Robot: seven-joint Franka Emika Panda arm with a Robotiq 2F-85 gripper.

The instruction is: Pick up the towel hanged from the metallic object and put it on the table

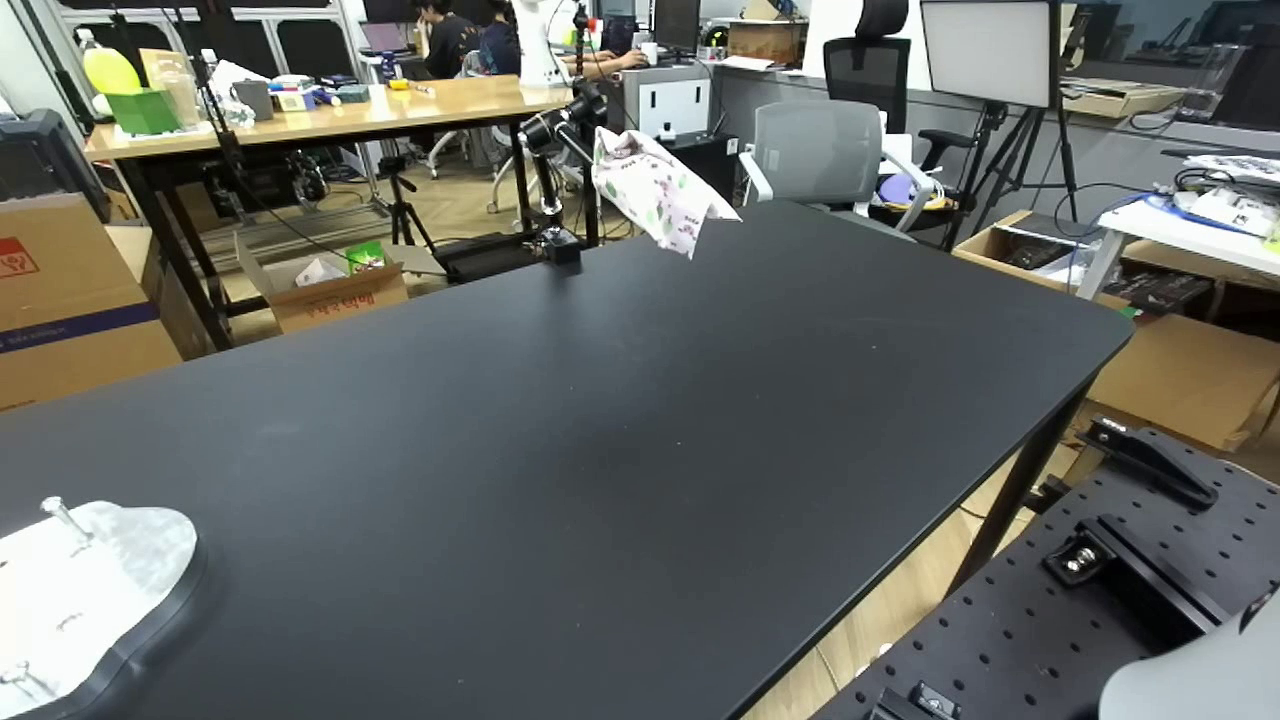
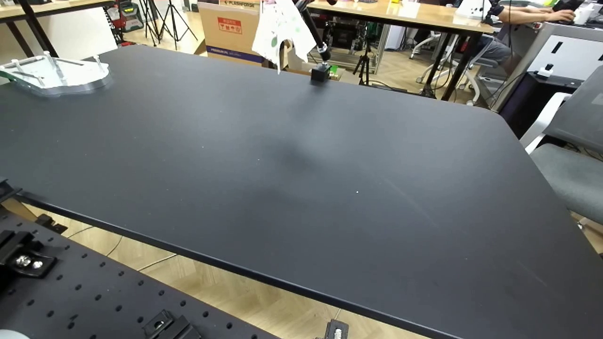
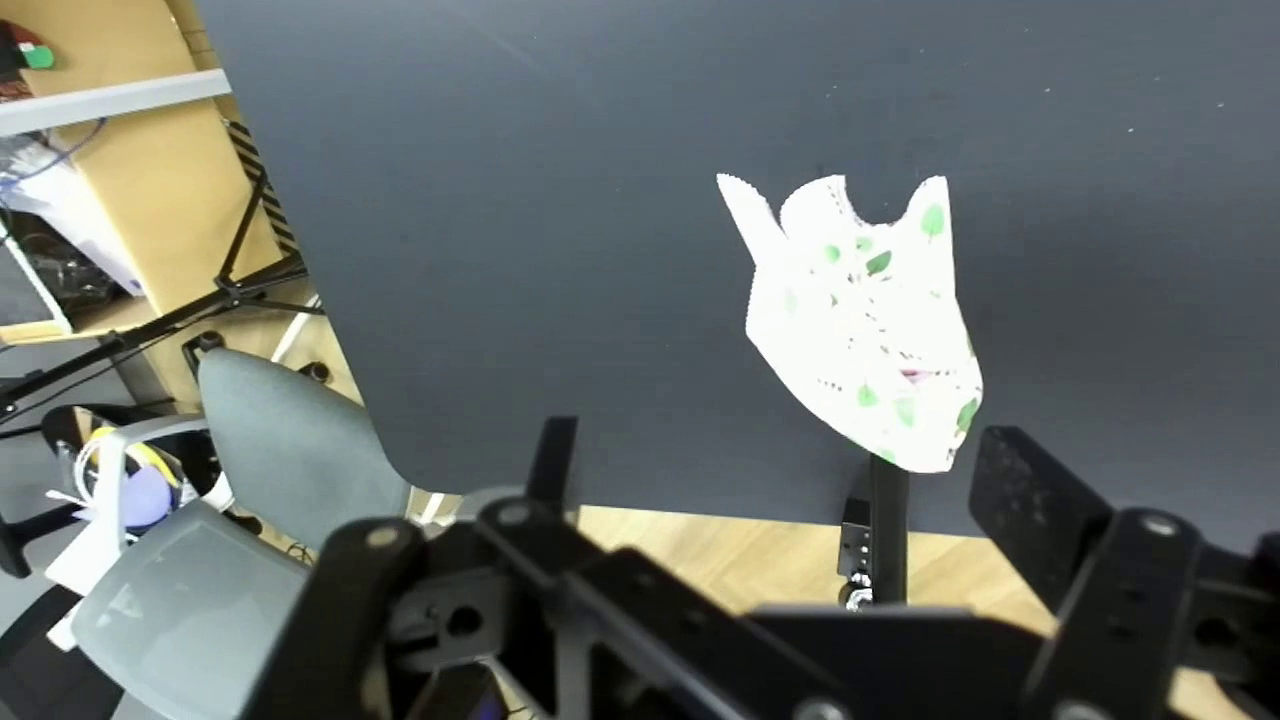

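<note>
A leaf-print towel (image 1: 655, 185), white with green sprigs and flecks of pink, hangs from a black jointed metal stand (image 3: 888, 530) at the far edge of a black tabletop (image 1: 600, 450), its loose corners in the air, as a robot's tool (image 3: 780, 430) hovers for the pickup. In the wrist view the tool's two fingers (image 3: 1035, 520) are spread wide and have hold of nothing; the towel shows in the gap beyond their tips, closer to the finger at that view's right. How much depth lies between them I cannot tell, since neither exterior view takes in the tool. The job appears to be at the approach, with grasp and set-down both to come. The next move, by my reading, calls for a small sideways shift to centre the towel between the fingers, then going in and pinching the cloth alone, because catching the stand could jar it. Only then can the towel be drawn free of the metal and lowered onto the tabletop. A silvery plate with upturned posts (image 1: 110, 590) rests on that surface, well apart from the towel, toward the end opposite a grey mesh-backed office chair (image 1: 815, 150).
</note>
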